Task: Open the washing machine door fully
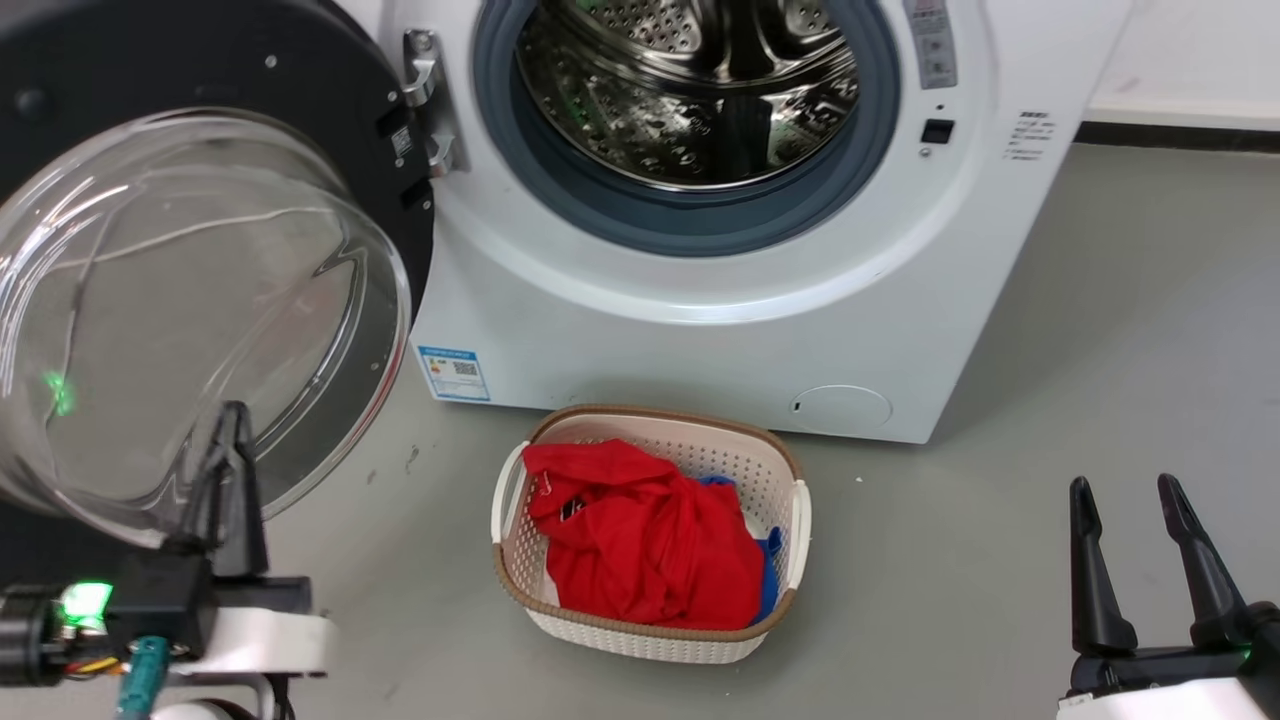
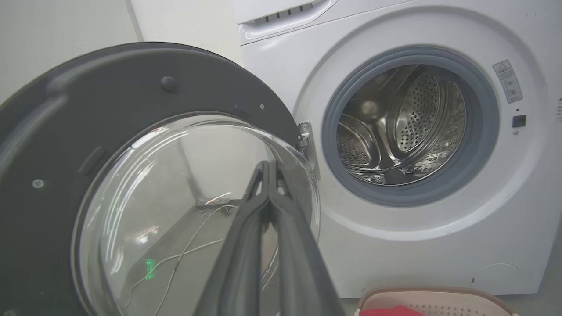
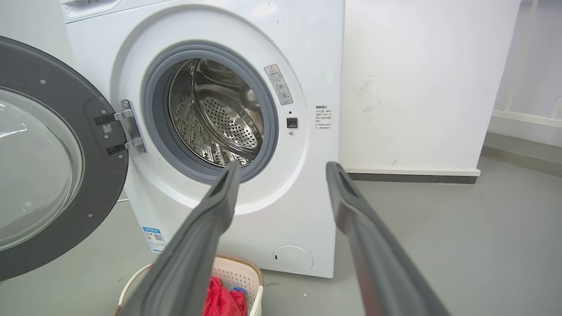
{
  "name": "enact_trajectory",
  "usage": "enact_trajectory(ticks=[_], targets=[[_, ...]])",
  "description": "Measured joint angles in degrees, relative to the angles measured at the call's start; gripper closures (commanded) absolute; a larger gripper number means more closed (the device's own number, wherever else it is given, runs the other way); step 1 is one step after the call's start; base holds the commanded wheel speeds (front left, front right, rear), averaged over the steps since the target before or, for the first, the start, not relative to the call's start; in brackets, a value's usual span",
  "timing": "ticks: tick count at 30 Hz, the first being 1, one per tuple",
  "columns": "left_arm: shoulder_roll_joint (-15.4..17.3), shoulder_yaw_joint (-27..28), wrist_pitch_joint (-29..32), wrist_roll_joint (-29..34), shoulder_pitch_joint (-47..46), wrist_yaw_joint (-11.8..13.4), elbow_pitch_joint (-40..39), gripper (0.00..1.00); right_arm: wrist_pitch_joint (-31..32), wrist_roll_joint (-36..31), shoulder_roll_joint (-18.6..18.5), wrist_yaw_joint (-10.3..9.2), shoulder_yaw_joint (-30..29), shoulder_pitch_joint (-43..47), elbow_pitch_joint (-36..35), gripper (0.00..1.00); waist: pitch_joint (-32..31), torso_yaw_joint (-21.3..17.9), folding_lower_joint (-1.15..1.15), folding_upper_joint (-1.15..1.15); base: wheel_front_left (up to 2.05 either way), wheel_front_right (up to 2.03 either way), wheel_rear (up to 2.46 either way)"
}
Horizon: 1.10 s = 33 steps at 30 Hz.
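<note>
The washing machine (image 1: 720,340) (image 2: 395,245) (image 3: 281,210) is a white front-loader with its steel drum (image 1: 690,80) exposed inside a grey seal. Its round black washing machine door (image 1: 300,110) (image 2: 52,145) (image 3: 101,166) with a bulging clear glass bowl hangs swung far out to the left on its hinge (image 1: 430,100). My left gripper (image 1: 232,425) (image 2: 268,166) is shut, fingers together, right in front of the lower part of the glass bowl; contact is unclear. My right gripper (image 1: 1125,490) (image 3: 281,169) is open at the lower right, off the machine.
A cream laundry basket (image 1: 780,480) (image 3: 246,272) holding red and blue clothes sits on the grey floor just before the machine. A white wall with a dark skirting (image 3: 412,177) runs to the right of the machine.
</note>
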Motion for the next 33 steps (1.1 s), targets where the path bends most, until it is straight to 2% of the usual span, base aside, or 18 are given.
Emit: enact_trajectory(ticks=[8, 9, 10, 11, 20, 33], targets=[[-2.0, -4.3, 0.0, -1.3, 3.7, 0.1, 1.6, 1.00, 0.0, 1.0, 0.0, -0.01, 0.2, 1.8, 0.0, 0.00, -1.7, -2.9, 0.00, 0.00, 0.00, 0.00, 0.00], [-2.2, -4.7, 0.0, -1.8, 4.1, 0.1, 2.0, 0.85, 0.0, 1.1, 0.0, -0.01, 0.2, 2.1, 0.0, 0.00, -1.8, -3.2, 0.00, 0.00, 0.00, 0.00, 0.00], [-2.3, -5.3, 0.0, -2.5, 4.5, 0.1, 2.5, 0.53, 0.0, 1.2, 0.0, -0.01, 0.2, 2.4, 0.0, 0.00, -2.0, -3.5, 0.00, 0.00, 0.00, 0.00, 0.00], [-2.5, -5.9, 0.0, -3.0, 4.8, 0.1, 2.8, 0.00, 0.0, 1.4, 0.0, -0.01, 0.2, 2.5, 0.0, 0.00, -2.1, -3.8, 0.00, 0.00, 0.00, 0.00, 0.00], [-3.4, -10.6, 0.0, -4.5, 6.2, 0.7, 3.9, 0.00, 0.0, 2.2, 0.0, -0.01, 0.2, 3.9, 0.0, 0.00, -2.7, -4.7, 0.00, 0.00, 0.00, 0.00, 0.00], [-3.5, -12.9, 0.0, -4.0, 7.1, 3.2, 5.0, 0.00, 0.0, 2.4, 0.0, -0.01, 1.0, 4.5, 0.0, 0.00, -2.4, -4.5, 0.00, 0.00, 0.00, 0.00, 0.00]])
